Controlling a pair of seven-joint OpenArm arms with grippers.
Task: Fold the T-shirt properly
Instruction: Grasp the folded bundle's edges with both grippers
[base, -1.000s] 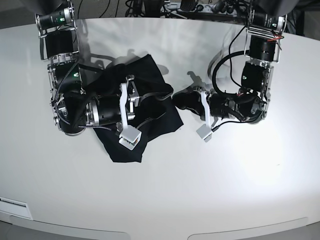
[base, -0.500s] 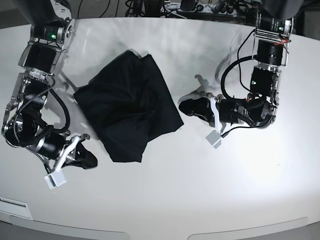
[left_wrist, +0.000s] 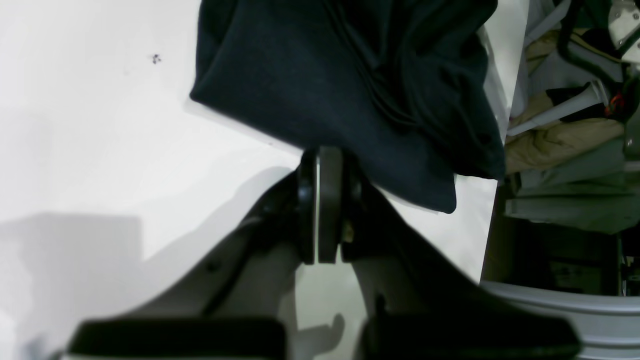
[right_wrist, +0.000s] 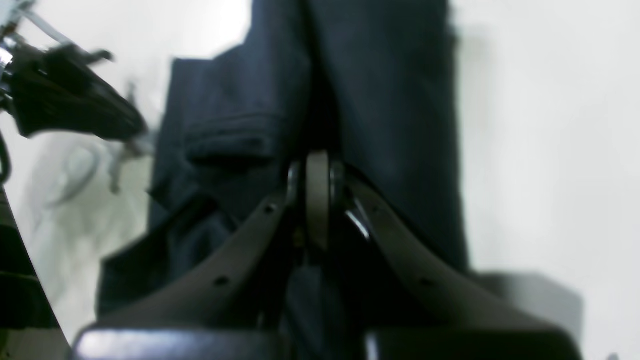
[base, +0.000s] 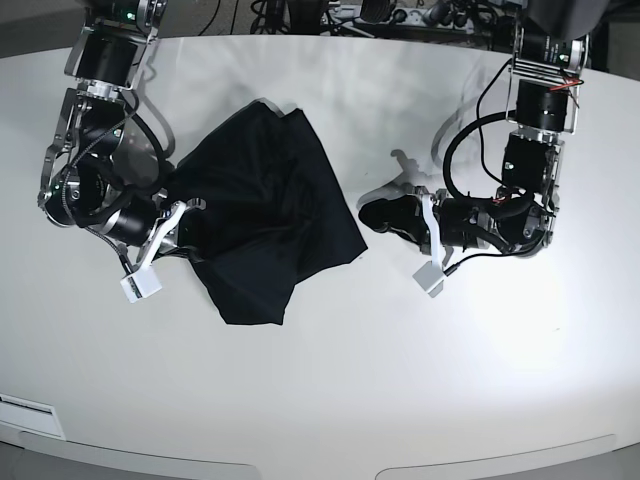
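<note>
The black T-shirt (base: 265, 215) lies crumpled and partly folded left of the table's middle. It fills the top of the left wrist view (left_wrist: 350, 75) and the centre of the blurred right wrist view (right_wrist: 380, 100). My right gripper (base: 190, 232) is at the shirt's left edge, high over the cloth. Its pads (right_wrist: 317, 190) are pressed together, shut, with no cloth seen between them. My left gripper (base: 364, 214) hovers just right of the shirt, also shut. Its tips (left_wrist: 320, 160) are well above the table with nothing visibly pinched.
The white table (base: 330, 380) stretches wide in front and to the right of the shirt. Cables and equipment (base: 350, 15) line its far edge. Past the table's edge, the left wrist view shows a heap of clutter (left_wrist: 560, 130).
A second ago the right arm lay across the shirt. It then swung out to the front left and has now come back to the shirt's left edge. The left arm drew slightly right.
</note>
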